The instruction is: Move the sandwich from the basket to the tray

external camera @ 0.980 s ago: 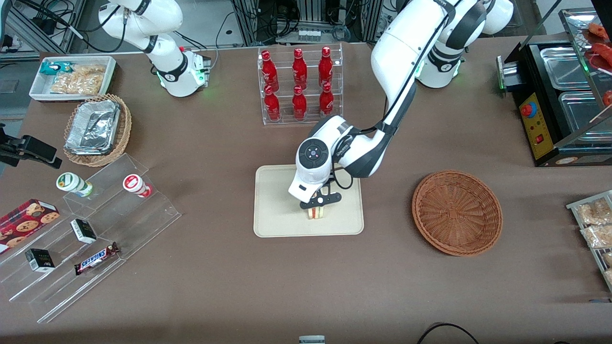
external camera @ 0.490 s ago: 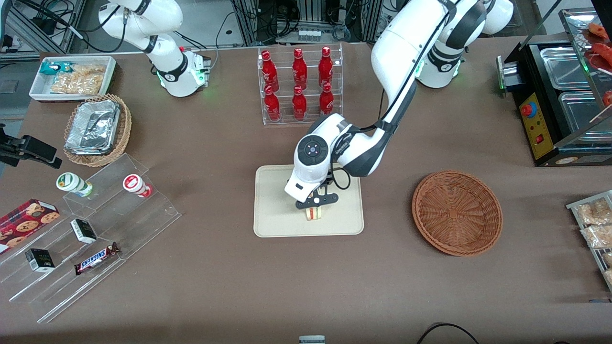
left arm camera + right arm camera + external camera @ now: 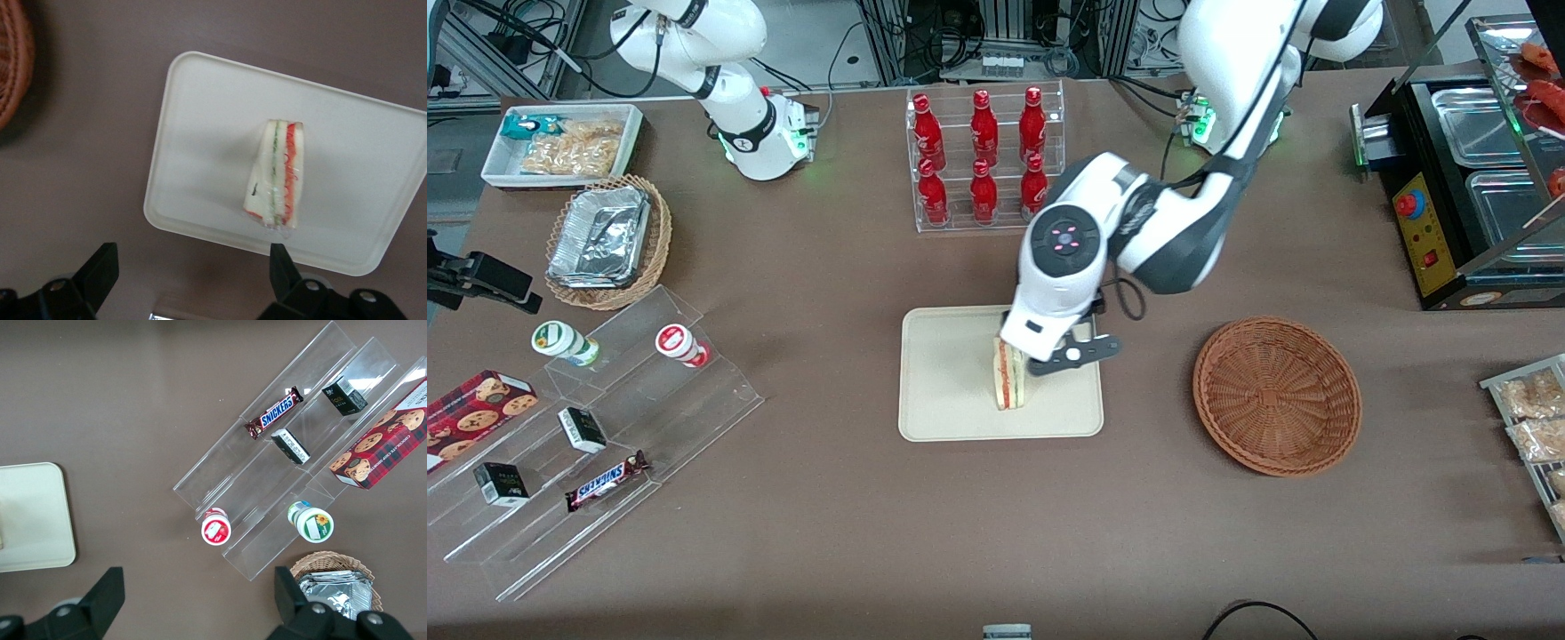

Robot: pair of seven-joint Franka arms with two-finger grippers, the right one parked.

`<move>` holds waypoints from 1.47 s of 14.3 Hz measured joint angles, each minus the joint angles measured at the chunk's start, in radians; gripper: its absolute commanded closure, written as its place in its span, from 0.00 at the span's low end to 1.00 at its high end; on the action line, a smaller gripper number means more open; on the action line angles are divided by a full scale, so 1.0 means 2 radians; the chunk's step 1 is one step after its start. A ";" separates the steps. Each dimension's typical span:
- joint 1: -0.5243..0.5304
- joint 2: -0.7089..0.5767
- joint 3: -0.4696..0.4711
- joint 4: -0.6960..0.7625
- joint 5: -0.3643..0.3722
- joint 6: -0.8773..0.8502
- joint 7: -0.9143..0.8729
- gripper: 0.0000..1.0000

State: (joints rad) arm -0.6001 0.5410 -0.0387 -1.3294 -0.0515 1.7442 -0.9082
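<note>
Triangular pale-bread sandwich (image 3: 1008,376) stands on the flat cream rectangular tray (image 3: 934,413); the gripper (image 3: 1069,354) hovers above, fingers spread wide, empty; round reddish-brown wicker basket (image 3: 1276,395) sits toward the working arm's end.

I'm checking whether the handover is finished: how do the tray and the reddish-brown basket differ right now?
The tray is flat, cream and rectangular; the basket is round, woven and reddish-brown. The tray holds the sandwich; the basket holds nothing. The open gripper hangs over the tray, clear of the sandwich, not over the basket. Both sit on the brown table.
</note>
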 measured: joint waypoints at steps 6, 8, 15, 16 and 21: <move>0.095 -0.057 0.003 -0.072 0.001 -0.029 0.102 0.00; 0.121 -0.094 0.003 -0.100 0.001 -0.043 0.149 0.00; 0.243 -0.204 -0.013 -0.130 0.001 -0.110 0.354 0.00; 0.264 -0.219 -0.018 -0.136 0.002 -0.117 0.392 0.00; 0.318 -0.282 -0.022 -0.146 0.023 -0.143 0.483 0.00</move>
State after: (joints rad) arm 0.0350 -0.0223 -0.0825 -1.6210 -0.0049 1.4583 0.0573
